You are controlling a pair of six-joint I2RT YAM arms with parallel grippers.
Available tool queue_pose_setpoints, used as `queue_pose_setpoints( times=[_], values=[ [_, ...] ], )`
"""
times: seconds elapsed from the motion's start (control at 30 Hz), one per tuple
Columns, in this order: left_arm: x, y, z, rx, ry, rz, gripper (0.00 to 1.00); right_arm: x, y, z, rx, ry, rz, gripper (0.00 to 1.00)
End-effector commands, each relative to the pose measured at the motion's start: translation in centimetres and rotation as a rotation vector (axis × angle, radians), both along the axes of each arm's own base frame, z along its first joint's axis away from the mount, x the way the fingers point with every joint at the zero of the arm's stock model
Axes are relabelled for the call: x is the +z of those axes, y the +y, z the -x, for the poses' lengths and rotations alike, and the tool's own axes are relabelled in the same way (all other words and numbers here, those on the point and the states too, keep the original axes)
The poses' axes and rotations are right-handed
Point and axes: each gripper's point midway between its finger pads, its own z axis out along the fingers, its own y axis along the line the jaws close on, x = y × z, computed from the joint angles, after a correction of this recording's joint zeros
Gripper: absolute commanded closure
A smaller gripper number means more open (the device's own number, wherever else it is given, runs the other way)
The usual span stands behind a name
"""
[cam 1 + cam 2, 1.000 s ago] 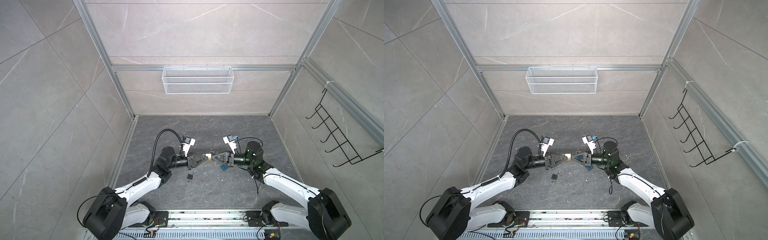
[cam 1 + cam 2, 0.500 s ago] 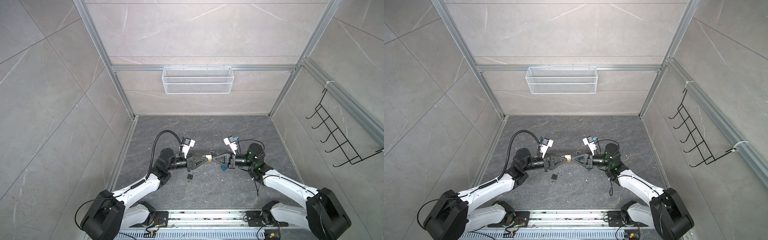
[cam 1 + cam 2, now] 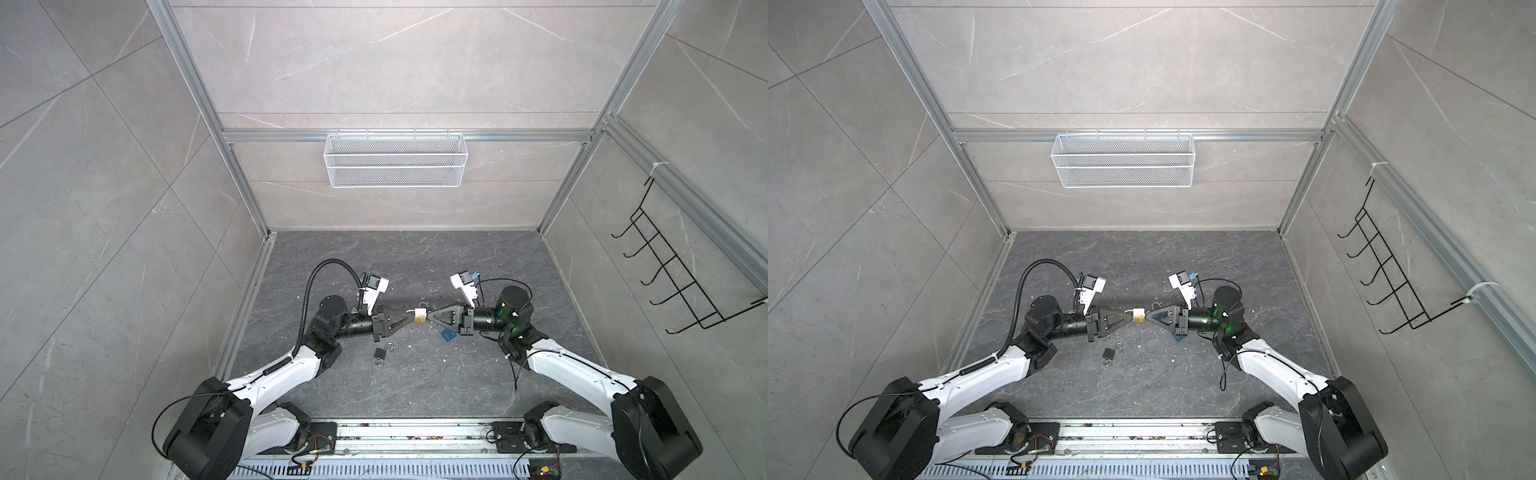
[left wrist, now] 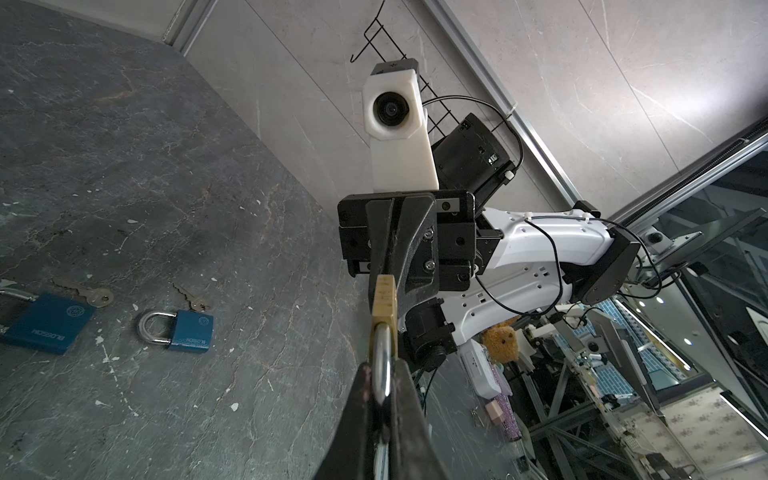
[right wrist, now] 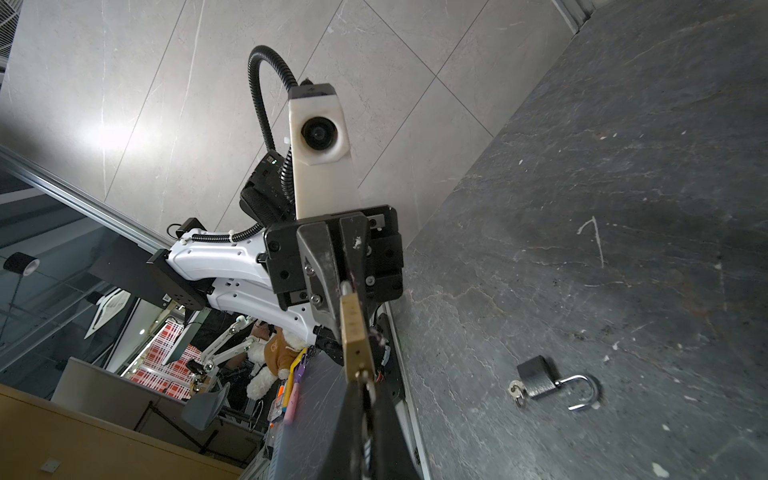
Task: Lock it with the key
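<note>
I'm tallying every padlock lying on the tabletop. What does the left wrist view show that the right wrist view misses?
Only left wrist: a large blue padlock and a small blue padlock on the tabletop, loose keys beside them. Only right wrist: a black padlock, shackle open. Both: the brass padlock, left gripper shut on its shackle, right gripper shut on the key at its base.

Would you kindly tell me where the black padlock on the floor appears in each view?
Top view: black padlock on the floor, below the left gripper in the picture.
Top view: same spot.
Left wrist: not in it.
Right wrist: on the floor beside the held brass padlock.
Shared landmark: that brass padlock, between the left gripper and the right gripper holding its key, in all four.
</note>
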Motion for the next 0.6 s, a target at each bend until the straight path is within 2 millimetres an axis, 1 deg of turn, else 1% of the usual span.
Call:
queue_pose_setpoints(
  times=[0.0, 0.07, 0.13, 0.47, 0.57],
  values=[
    [1.9, -0.2, -0.3, -0.002, -0.071, 0.022, 0.78, 1.2, 0.4, -0.3, 0.002, -0.030, -0.014, 1.00],
    [1.8, -0.3, -0.3, -0.003, -0.073, 0.019, 0.73, 1.1, 0.7, -0.3, 0.004, -0.030, -0.009, 1.00],
    [1.9, -0.5, -0.5, -0.003, -0.069, 0.019, 0.72, 0.8, 0.8, -0.2, 0.008, -0.026, -0.002, 1.00],
    [1.5, -1.8, -0.1, -0.046, -0.051, 0.009, 0.72, 0.5, 0.8, -0.4, -0.020, -0.024, 0.020, 1.00],
    [1.2, -2.1, 0.1, -0.055, -0.043, 0.006, 0.74, 0.6, 0.8, -0.6, -0.032, -0.030, 0.023, 1.00]
  ],
)
